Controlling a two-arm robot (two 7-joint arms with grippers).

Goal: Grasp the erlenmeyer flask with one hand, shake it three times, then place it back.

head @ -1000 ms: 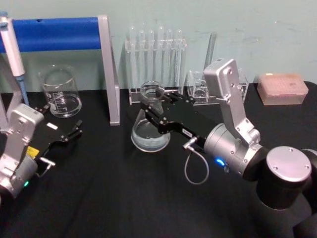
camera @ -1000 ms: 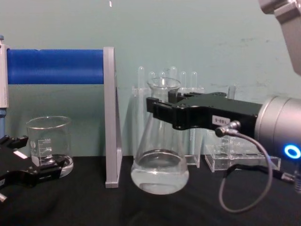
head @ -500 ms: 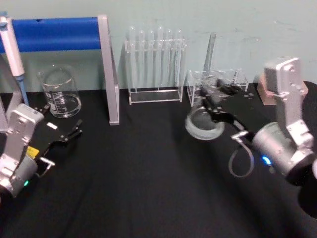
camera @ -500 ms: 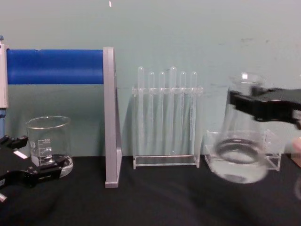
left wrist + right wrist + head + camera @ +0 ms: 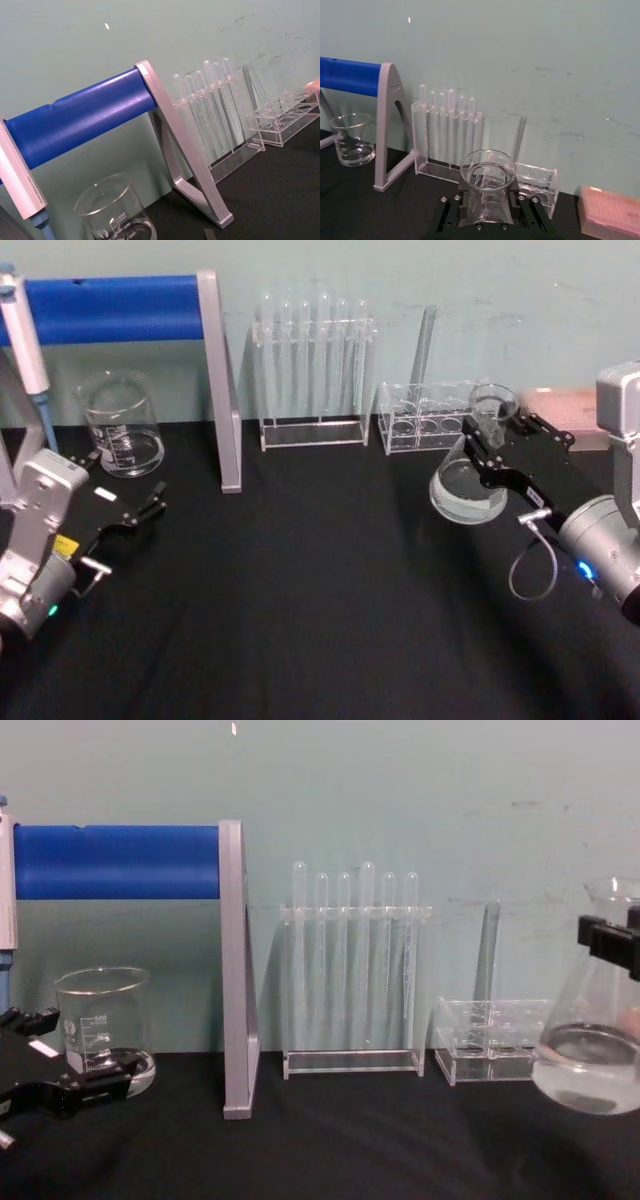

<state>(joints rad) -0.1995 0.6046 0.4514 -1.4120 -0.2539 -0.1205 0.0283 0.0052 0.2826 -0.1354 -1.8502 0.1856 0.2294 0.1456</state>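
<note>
one arm working: right gripper is clamped on the flask neck. the flask hangs tilted, off the table i think, just in front of the low rack, with liquid in its base. left gripper is parked open near the beaker. i judge we're mid-shake. next i need a swing toward centre with a firm grip, clear of the rack.
</note>
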